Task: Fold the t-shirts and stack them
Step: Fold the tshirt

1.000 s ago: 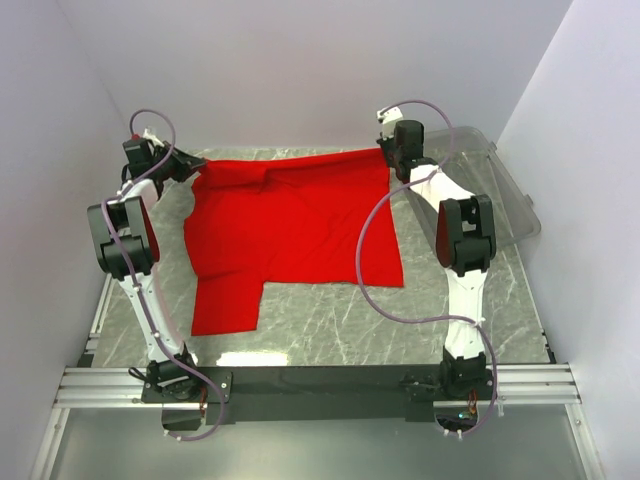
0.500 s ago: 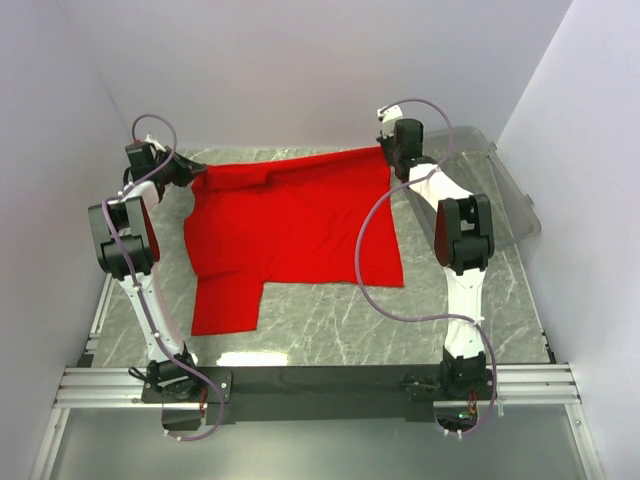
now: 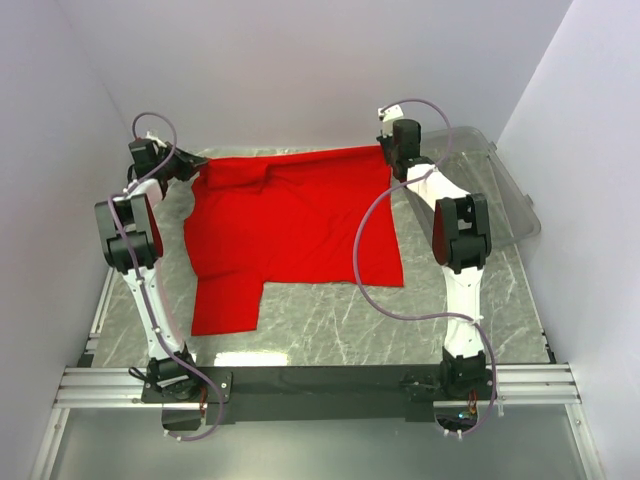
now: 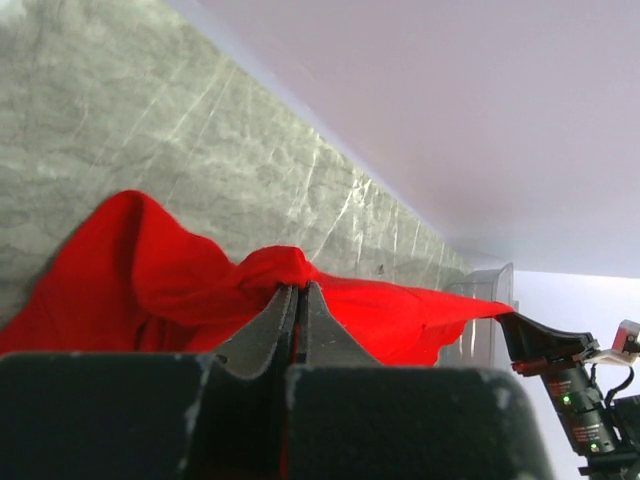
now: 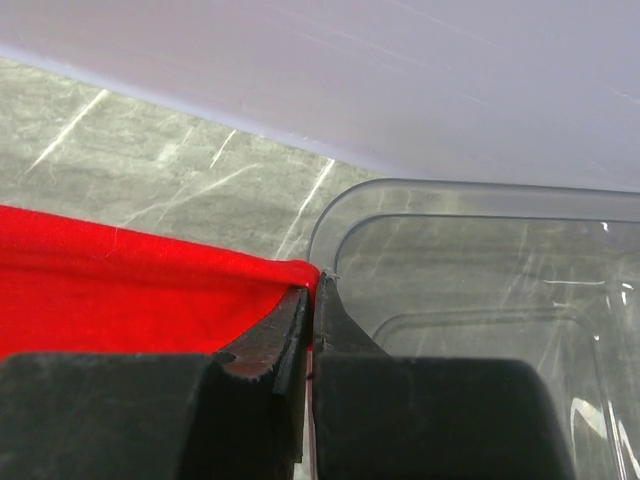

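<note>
One red t-shirt is lying spread across the far half of the table, and you are holding it by its two far corners. Your left gripper is pinching a bunched ridge of red cloth at the far left, its jaws pressing together on the fabric. Your right gripper is pinching the far right corner, its jaws closing on a thin edge of cloth just beside the rim of the clear plastic bin.

Between the two grips the far edge is running almost straight, and in the left wrist view it is appearing to hang slightly off the marble. The rest of the garment is resting flat, with one rectangular flap reaching toward the near left. A few soft creases are showing near the far left corner.

Judging from this layout, you are working at an early stage: the shirt is being stretched out, no fold is showing in it yet, and no stack is appearing anywhere in view. The folding itself and the stacking are both remaining to be done.
</note>
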Motion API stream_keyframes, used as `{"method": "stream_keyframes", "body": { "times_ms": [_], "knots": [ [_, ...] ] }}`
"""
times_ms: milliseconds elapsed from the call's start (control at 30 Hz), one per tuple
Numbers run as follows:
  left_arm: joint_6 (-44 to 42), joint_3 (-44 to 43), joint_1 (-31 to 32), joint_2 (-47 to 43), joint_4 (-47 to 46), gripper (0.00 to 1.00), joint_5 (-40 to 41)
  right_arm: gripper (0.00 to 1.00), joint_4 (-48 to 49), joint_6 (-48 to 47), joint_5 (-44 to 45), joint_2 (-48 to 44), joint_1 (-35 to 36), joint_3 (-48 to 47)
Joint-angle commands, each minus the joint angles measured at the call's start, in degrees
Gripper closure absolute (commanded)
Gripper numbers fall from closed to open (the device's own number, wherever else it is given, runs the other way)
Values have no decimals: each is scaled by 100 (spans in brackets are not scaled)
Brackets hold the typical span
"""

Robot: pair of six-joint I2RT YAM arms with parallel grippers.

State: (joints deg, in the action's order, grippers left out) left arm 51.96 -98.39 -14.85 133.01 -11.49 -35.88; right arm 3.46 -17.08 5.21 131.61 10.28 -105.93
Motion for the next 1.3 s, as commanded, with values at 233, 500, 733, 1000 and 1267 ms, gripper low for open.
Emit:
{"method": "stream_keyframes", "body": {
  "times_ms": [233, 500, 733, 1000, 1267],
  "knots": [
    [262, -225, -18, -108, -855, 99, -262, 100, 418, 214, 209, -38, -35, -244],
    [-212, 425, -18, -750, -847, 99, -323, 100, 690, 266, -249, -583, -123, 555],
    [-503, 1207, -35, -1356, -899, 99, -332, 100, 717, 328, -486, -979, -158, 986],
    [-924, 1639, -35, -1682, -487, 99, -271, 100, 638, 319, -679, -1243, -167, 1452],
    [-1276, 2104, -44, -1972, -196, 99, -209, 100, 524, 284, -671, -1314, -167, 1654]
  ]
}}
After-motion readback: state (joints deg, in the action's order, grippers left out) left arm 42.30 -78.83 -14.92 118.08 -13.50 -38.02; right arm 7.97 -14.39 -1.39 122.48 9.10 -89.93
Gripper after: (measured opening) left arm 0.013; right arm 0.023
